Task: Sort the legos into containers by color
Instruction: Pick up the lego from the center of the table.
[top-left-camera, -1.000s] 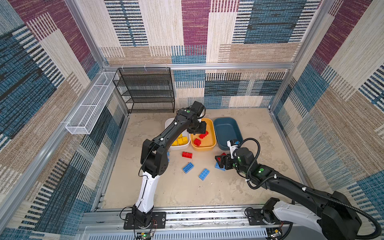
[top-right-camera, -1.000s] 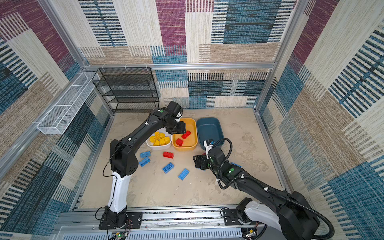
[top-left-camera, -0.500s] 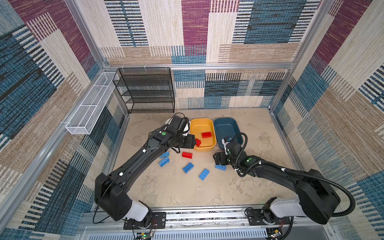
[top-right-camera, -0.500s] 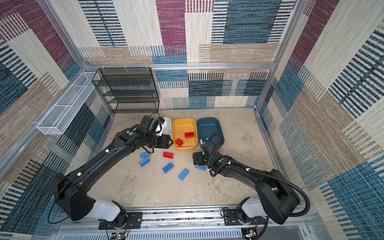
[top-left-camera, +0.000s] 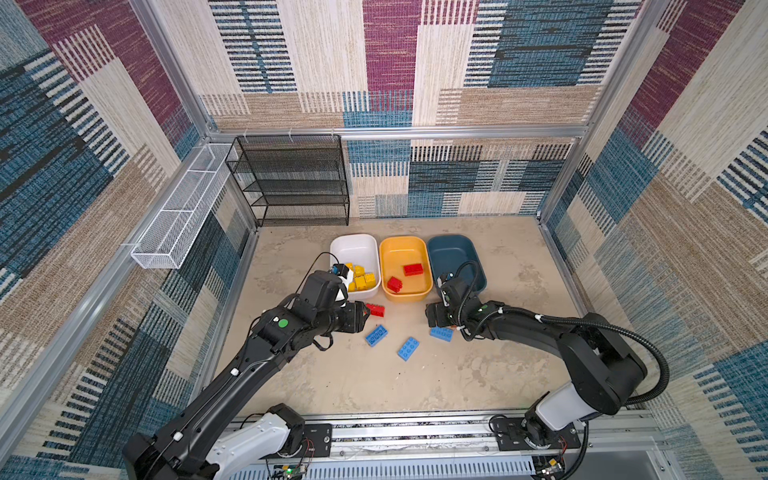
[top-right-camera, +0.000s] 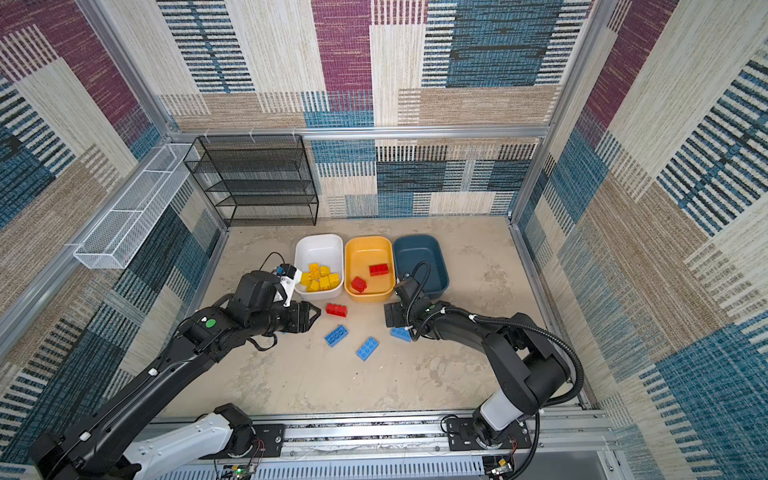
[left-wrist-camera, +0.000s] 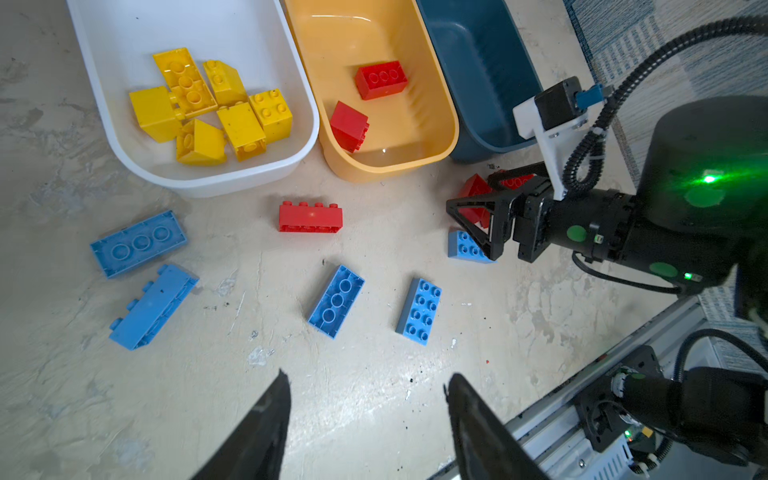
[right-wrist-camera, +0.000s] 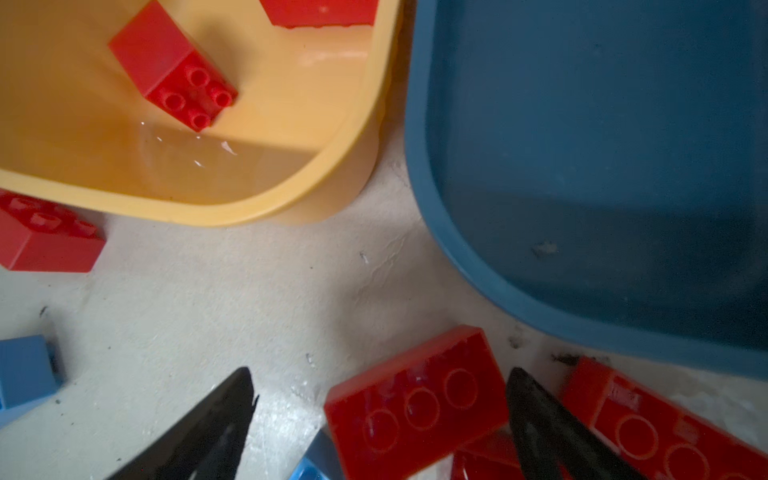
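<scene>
1. Black fingers (left-wrist-camera: 266, 424) of the left gripper (left-wrist-camera: 368, 374) are standing apart, gripping nothing, with bare tabletop (left-wrist-camera: 365, 428) showing between them.
2. Ahead of that gripper, a long red brick (left-wrist-camera: 309, 218) is lying on the tabletop, near the front walls of the white tub (left-wrist-camera: 208, 183) and the yellow-orange tub (left-wrist-camera: 386, 172).
3. Around it, four light blue bricks (left-wrist-camera: 336, 301) are lying loose and apart from one another. A fifth blue brick (left-wrist-camera: 467, 247) is lying just beside the right gripper and is partly hidden by it.
4. The right gripper (right-wrist-camera: 380, 370) is hanging low over the tabletop with its fingers spread wide around an upturned red brick (right-wrist-camera: 419, 407). One finger is sitting at the brick's end and the other is standing clear of it, so nothing is being clamped.
5. A neighbouring red brick (right-wrist-camera: 648, 424), also hollow side up, is lying just beside the first.
6. Beyond both grippers, the three tubs are standing side by side in a row. The white tub is holding a cluster of yellow bricks (left-wrist-camera: 208, 108), and the yellow-orange tub is holding two red bricks (left-wrist-camera: 381, 80). The teal tub (right-wrist-camera: 417, 145) is standing at the end on the right arm's side, its near corner just past the right gripper.
7. Farther back, a black mesh rack (top-left-camera: 291, 178) is standing against the rear wall, and a white wire basket (top-left-camera: 183, 216) is hanging on the wall at the left arm's side.
</scene>
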